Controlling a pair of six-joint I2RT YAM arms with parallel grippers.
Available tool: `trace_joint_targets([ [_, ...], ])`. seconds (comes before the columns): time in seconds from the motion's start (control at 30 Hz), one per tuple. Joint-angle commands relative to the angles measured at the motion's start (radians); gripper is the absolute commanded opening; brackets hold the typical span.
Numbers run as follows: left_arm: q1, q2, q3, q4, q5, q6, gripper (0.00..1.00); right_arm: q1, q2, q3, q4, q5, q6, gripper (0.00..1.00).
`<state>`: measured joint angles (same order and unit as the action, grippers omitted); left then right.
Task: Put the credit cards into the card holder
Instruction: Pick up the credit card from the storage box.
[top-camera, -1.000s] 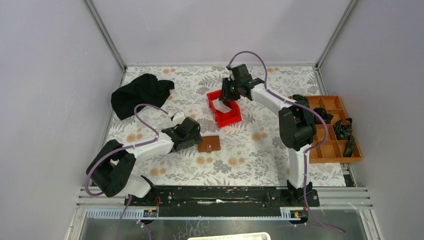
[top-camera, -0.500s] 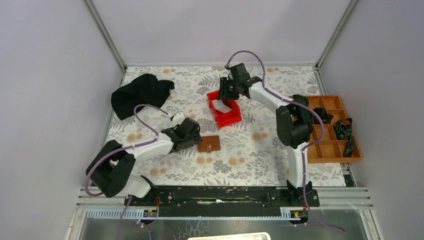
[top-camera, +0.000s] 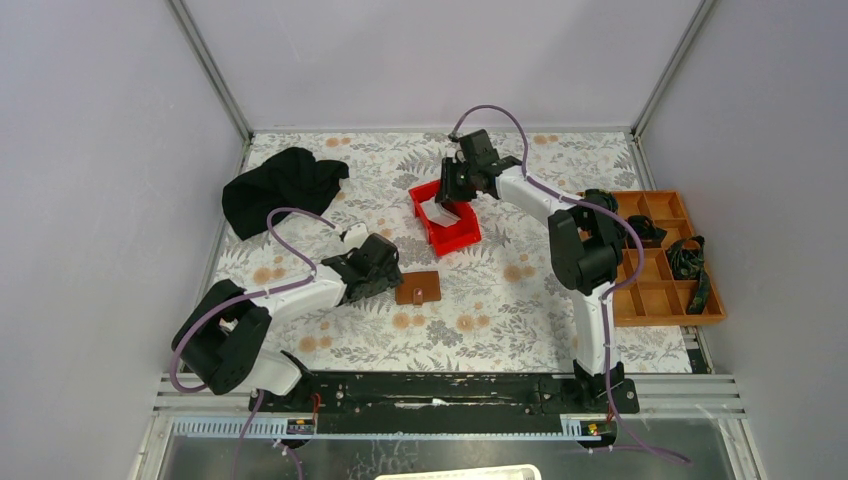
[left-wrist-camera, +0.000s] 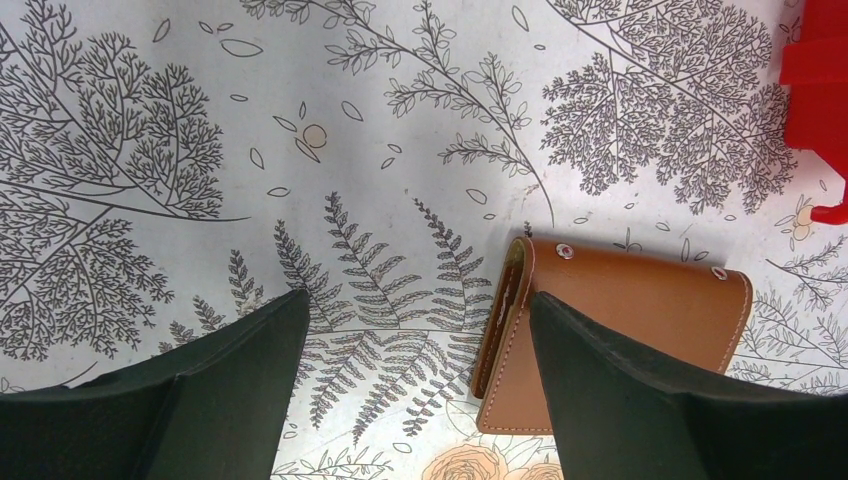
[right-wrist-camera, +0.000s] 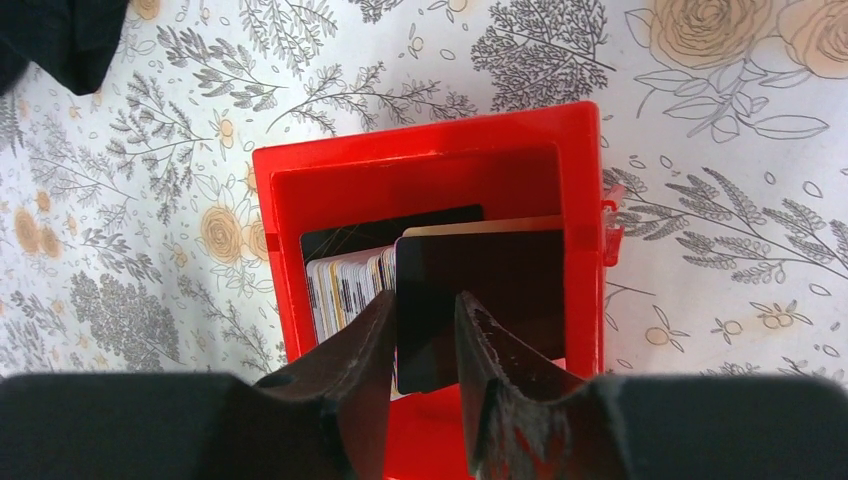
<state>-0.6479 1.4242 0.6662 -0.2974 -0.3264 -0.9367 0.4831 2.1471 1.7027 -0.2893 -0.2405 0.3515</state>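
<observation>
- The right gripper (right-wrist-camera: 425, 305) was out at the table's 12 o'clock, nose down over the red bin (right-wrist-camera: 420, 160).
- Its jaws stood narrow, with just a slim gap between them. That gap sat right over the left edge of a dark card (right-wrist-camera: 500, 280). Whether the fingers actually touched the card, I couldn't tell.
- The dark card lay uppermost in the bin, filling its 3 o'clock half in the wrist view. A tan sliver of another card peeked out at its 12 o'clock edge.
- More credit cards (right-wrist-camera: 345, 290) were packed at 9 o'clock of it, pale faces with black stripes, and one dark one behind them.
- The left gripper (left-wrist-camera: 418, 305) hovered low over the floral table (top-camera: 480, 330) near its middle. Its jaws were flung wide, with nothing between them but printed fern and the card holder's left edge.
- The card holder (left-wrist-camera: 640, 295) lay flat and folded shut on the table. It was brown leather, with two small snaps showing along its far edge.
- In the left wrist view it sat at 3 o'clock of the gap, partly hidden behind the finger on that side. Contact there I couldn't call.
- From above, the card holder lay at 6 o'clock of the red bin and well apart from it, just beside the left gripper's tips.
- A black cloth (top-camera: 283, 185) was heaped at the table's 10 o'clock.
- An orange tray (top-camera: 660, 300) sat at 3 o'clock, with dark straps (top-camera: 690, 262) in some of its compartments.
</observation>
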Motion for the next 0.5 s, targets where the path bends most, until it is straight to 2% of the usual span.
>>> trace_joint_targets([
  [0.0, 0.01, 0.01, 0.013, 0.035, 0.005, 0.022, 0.88, 0.007, -0.016, -0.023, 0.024, -0.052, 0.019, 0.32],
  [0.47, 0.013, 0.006, 0.013, 0.048, 0.016, 0.02, 0.88, 0.006, -0.084, 0.006, -0.009, -0.026, 0.011, 0.27],
])
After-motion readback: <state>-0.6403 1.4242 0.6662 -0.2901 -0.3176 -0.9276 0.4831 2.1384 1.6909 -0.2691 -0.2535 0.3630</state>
